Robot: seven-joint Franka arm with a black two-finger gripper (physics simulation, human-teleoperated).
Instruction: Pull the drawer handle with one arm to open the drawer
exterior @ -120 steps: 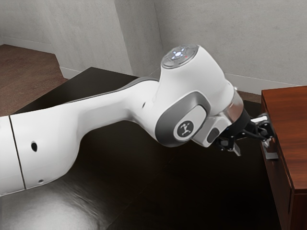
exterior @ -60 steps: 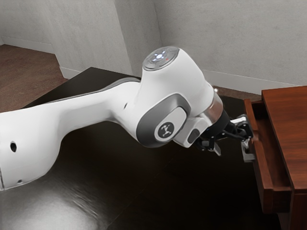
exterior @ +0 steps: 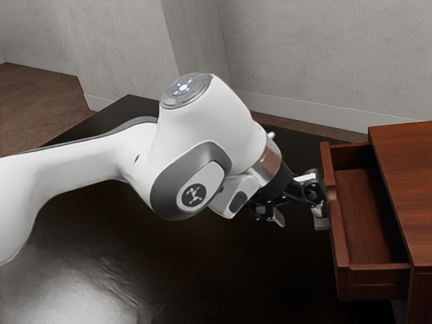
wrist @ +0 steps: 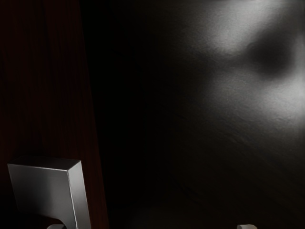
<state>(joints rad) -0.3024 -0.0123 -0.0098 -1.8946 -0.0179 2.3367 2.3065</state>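
**Drawer comes well out of the cabinet, hand on its handle**

The drawer (exterior: 339,250) has slid much farther than it stood 0.5 s ago. 1 s ago its front lay flush with the cabinet (exterior: 405,155). Half a second later it was part of the way out. Now it stands well open and its bare wooden floor shows from above. The arm (exterior: 196,155) has drawn back toward the exterior view's left over the same span, its big white joint sitting lower and nearer the middle of the dark table (exterior: 202,283), and the drawer front has travelled with it.

The gripper (exterior: 316,197) reaches toward the exterior view's right and meets the drawer front at the drawer handle (exterior: 320,220), a silver bar standing off the wood. Its 2 black fingers stand wide apart and only one is at the bar, hooking it. The handle's lower end shows just below that finger. Nothing else is in the hand.

From the wrist view, 1 squared silver post of the handle sits right under the hand against the dark red drawer front, with the glossy black table stretching away beside it.

The drawer itself hangs out of the cabinet at the exterior view's right edge, above the table, its front toward the arm.
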